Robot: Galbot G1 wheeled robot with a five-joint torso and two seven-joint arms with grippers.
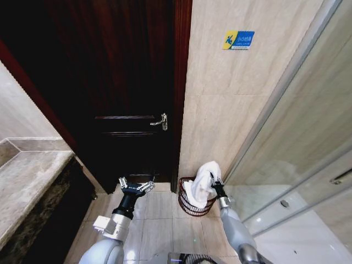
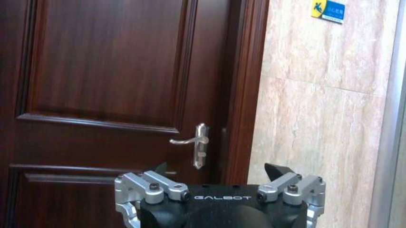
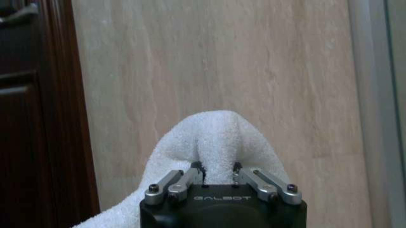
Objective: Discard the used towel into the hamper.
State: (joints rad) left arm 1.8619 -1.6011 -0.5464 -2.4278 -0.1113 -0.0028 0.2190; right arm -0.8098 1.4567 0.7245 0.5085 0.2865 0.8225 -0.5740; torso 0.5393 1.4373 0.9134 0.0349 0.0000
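Head view, count of task items: one towel, white, and one hamper, a dark reddish wire basket standing on the tiled floor against the beige wall, just right of the dark wooden door; my right gripper sits above the hamper's right rim with its two fingers pinched narrowly on the towel; the cloth rises in a hump above the fingers and hangs down into the basket's mouth, lower folds inside the rim; whether the cloth reaches the basket's base I cannot tell. Right wrist view confirms the grip: the two fingers are close together with a fold of towel between them. My left gripper hangs over the floor to the left of the hamper, well apart from it, fingers spread wide and nothing in them; left wrist view shows the same spread fingers, facing the door and its one silver lever handle. One blue and yellow sign is fixed high on the wall; one stone counter runs along my left; glass panels stand to my right.
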